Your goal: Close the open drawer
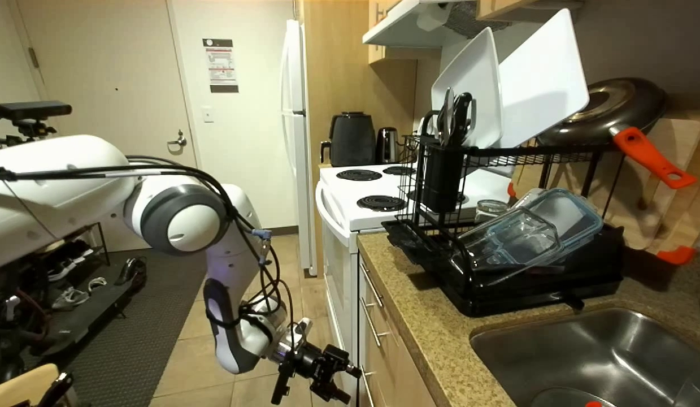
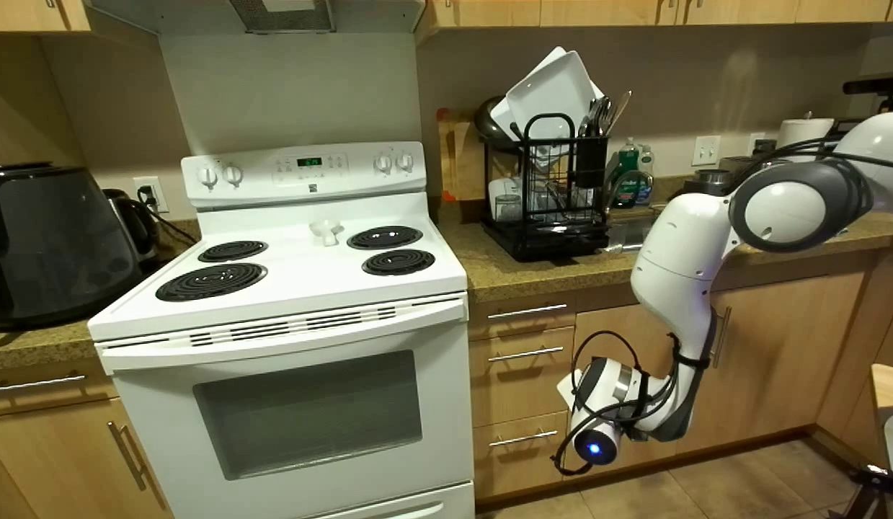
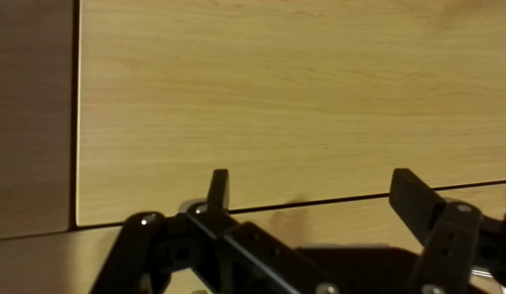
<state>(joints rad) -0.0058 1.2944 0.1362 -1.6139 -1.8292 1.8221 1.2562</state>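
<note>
A stack of light wood drawers with bar handles stands right of the stove; the top point(image 2: 518, 321), middle point(image 2: 522, 389) and bottom point(image 2: 518, 461) drawers show in an exterior view. None stands clearly out from the others; I cannot tell which is open. My gripper point(image 1: 350, 385) is low beside the drawer fronts point(image 1: 386, 356). In the wrist view my gripper point(image 3: 310, 183) is open and empty, its fingers apart before a wood front point(image 3: 277, 102) with dark gaps along its left and lower edges. Contact cannot be told. The arm hides the gripper in an exterior view.
The granite countertop point(image 1: 406, 305) overhangs the drawers. A black dish rack point(image 1: 468, 282) with plates and glass containers stands on it beside the sink point(image 1: 575, 350). The white stove point(image 2: 287, 303) adjoins the drawers. A pan with an orange handle point(image 1: 652, 155) rests on the rack.
</note>
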